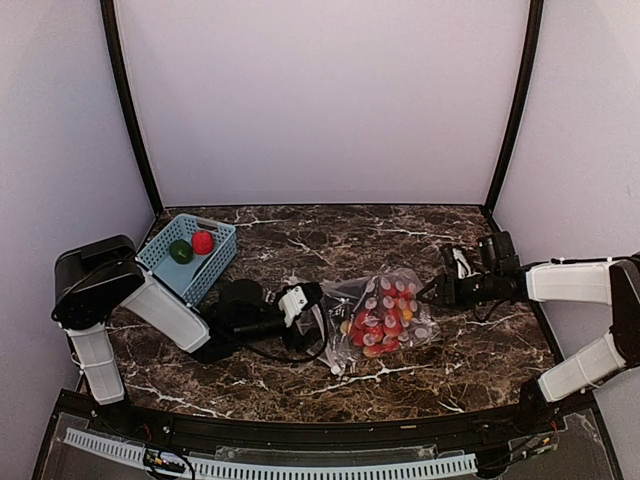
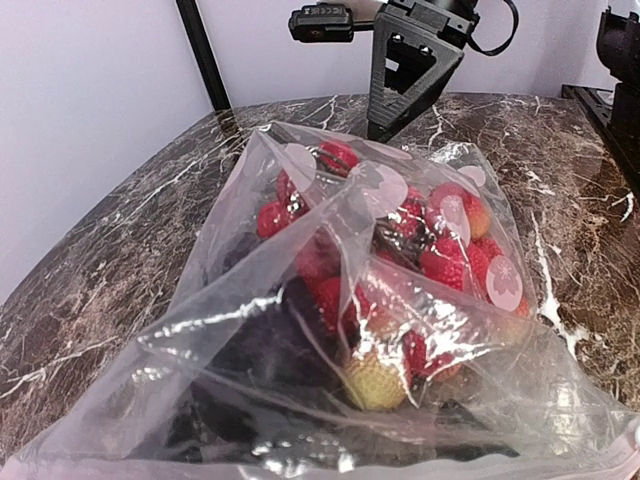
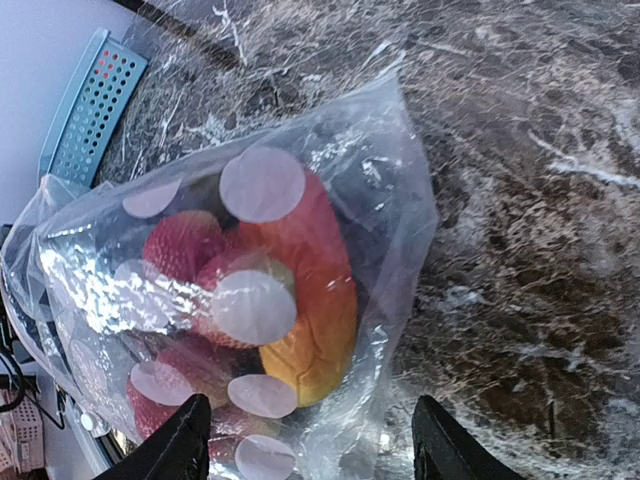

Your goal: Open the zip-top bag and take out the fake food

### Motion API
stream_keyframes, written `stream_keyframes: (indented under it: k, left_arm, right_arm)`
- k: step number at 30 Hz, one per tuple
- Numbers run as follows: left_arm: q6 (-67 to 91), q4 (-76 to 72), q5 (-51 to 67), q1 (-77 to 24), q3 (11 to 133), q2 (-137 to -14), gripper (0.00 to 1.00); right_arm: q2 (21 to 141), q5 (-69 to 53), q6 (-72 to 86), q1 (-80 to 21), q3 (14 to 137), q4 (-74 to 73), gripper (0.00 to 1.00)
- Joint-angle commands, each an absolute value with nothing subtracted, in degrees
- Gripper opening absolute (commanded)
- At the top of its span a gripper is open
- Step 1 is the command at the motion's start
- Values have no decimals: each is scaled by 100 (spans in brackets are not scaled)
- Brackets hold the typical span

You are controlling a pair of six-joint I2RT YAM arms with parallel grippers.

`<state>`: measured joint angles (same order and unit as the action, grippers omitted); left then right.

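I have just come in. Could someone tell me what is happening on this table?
Two robot arms are working on a clear zip-top bag that lies on the marble table. It is full of fake food, mostly red. The left gripper is at the bag's left edge; it is open and not gripping. The right gripper is open at the opposite end, fingers spread around the plastic. A green piece and a red piece lie in the blue basket.
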<state>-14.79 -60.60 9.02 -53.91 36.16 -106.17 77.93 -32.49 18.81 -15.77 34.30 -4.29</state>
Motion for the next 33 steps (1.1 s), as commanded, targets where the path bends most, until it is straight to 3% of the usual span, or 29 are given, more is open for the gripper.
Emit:
stream_keyframes:
  k: [1, 12, 16, 24, 29, 33]
  left_arm:
    - [-1648, -6359, 853, -5388, 3548, -10705, 81]
    - [-1743, -6432, 919, -5205, 3829, -11087, 88]
    - [-2000, -6263, 995, -5197, 4039, -11233, 88]
    - [-2175, -6032, 1539, -5192, 4435, -11393, 87]
    - [-1971, -5809, 2173, -5407, 4384, -11169, 88]
    - [-1722, -5916, 1864, -5466, 4254, -11134, 88]
  right_arm:
    - [8025, -3445, 1768, -1234, 3663, -282, 67]
    - [9508, -4491, 1839, -1140, 4283, 507, 54]
    - [9956, -4686, 1881, -1161, 4544, 698, 40]
    - [10573, -4297, 1516, -1640, 5141, 240, 0]
    - [10360, -4113, 1505, -2090, 4978, 138, 0]
    - [9909, -4185, 1744, -2219, 4447, 397, 0]
